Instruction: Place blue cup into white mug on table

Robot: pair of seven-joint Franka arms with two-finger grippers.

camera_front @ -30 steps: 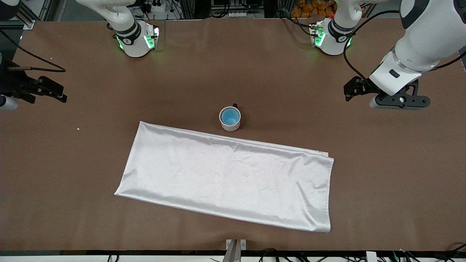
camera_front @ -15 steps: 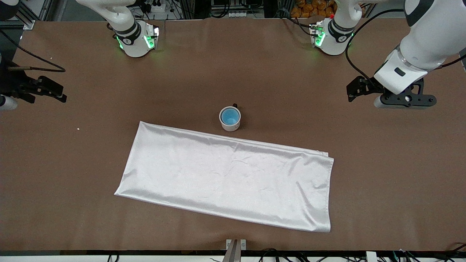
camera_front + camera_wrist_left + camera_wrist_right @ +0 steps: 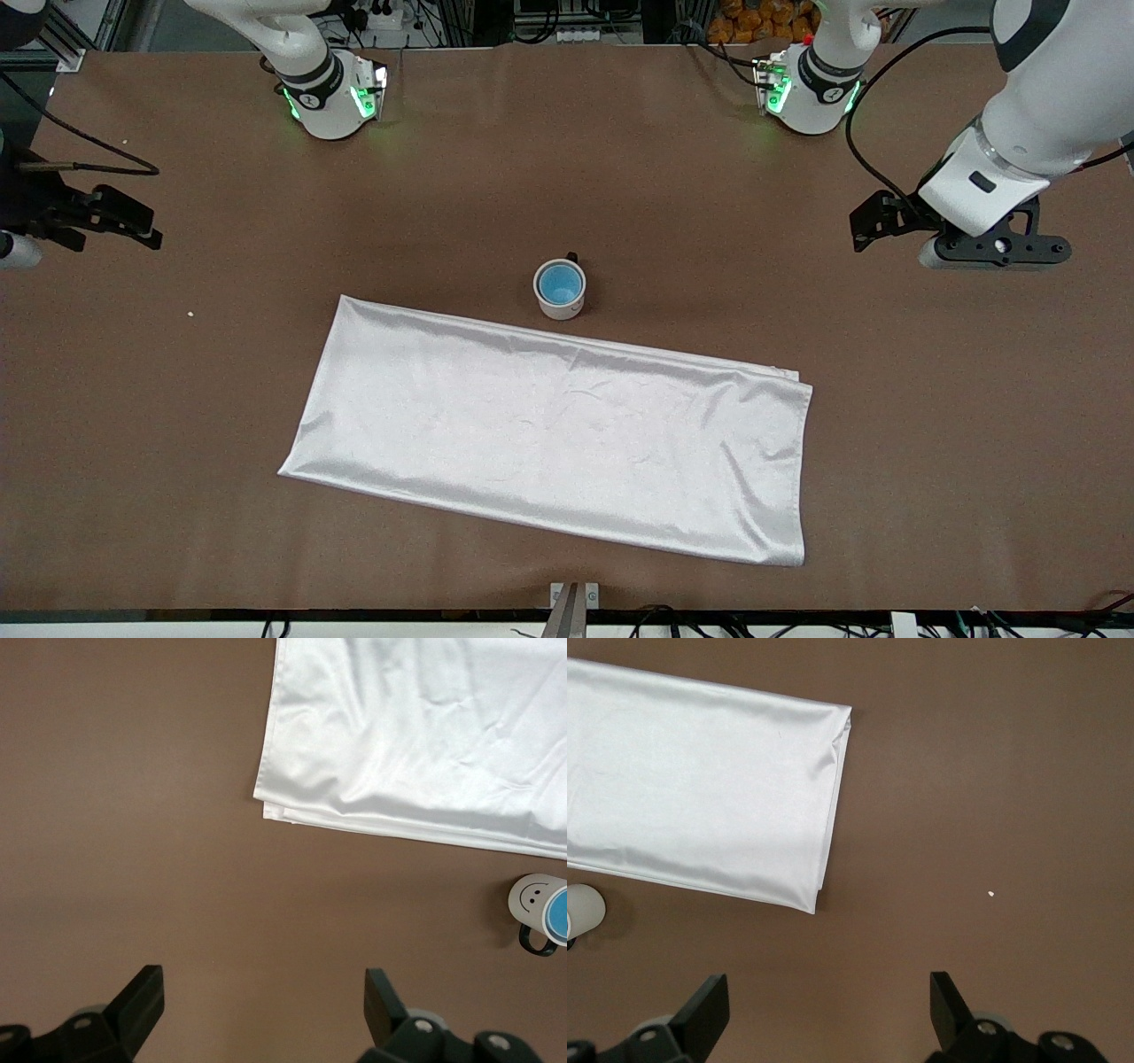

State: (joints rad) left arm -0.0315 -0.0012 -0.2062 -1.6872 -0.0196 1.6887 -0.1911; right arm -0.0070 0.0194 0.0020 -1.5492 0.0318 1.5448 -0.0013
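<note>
Left hand (image 3: 992, 248): up over bare desk (image 3: 709, 177) at the left arm's end, fingers (image 3: 142, 997) spread wide with only brown surface between them; holds nothing. From the mug, it sits at about 3 o'clock in the front view, well apart.

Right hand (image 3: 53, 226): over the desk edge at the right arm's end, at about 9 o'clock from the mug. Fingers (image 3: 709, 1005) wide apart, empty. A small pale speck (image 3: 990, 895) lies on the desk near it.

White mug (image 3: 560, 290): upright on the desk near its middle, black handle (image 3: 572, 257) at 12 o'clock in the front view. The left wrist view shows a smiley face (image 3: 530, 896) on its side.

Blue cup (image 3: 560, 283): seated inside the mug, its blue interior filling the opening, mug rim showing as a pale ring around it.

White cloth (image 3: 549, 434): flat, folded, just beside the mug at its 6 o'clock, nearer the front camera; its long edge passes close to the mug's base, contact not clear. It runs slanted across the desk, with light creases.
</note>
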